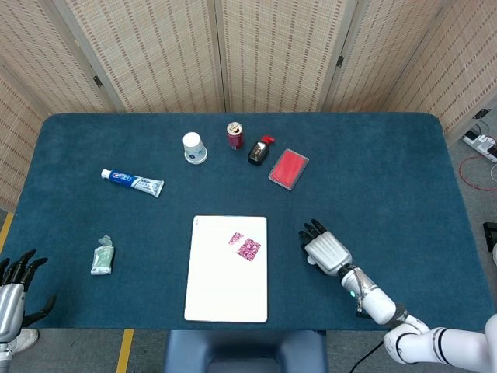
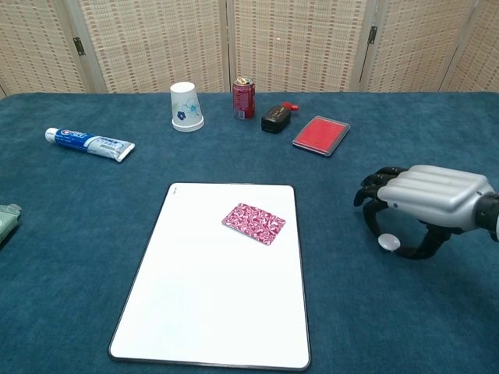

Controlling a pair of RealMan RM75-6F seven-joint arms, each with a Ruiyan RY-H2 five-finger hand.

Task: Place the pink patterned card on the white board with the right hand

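Though flat, card askew on board

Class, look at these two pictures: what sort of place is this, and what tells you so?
Probably a robot test room, not a home: a blue-covered table with unrelated items set apart, woven folding screens behind it, and a robot's right hand over the table.

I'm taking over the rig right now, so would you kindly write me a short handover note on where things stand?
Right hand: holds a small white disc, fingers curled loosely downward, over the table to the right of the white board, apart from it.
Left hand: empty, fingers apart, at the table's near left corner.
Pink patterned card: lies flat on the white board, in its upper right part, touched by no hand.
So far: the card sits on the board.
Left: seemingly setting the white disc on the card with the right hand; check that the placement is acceptable.
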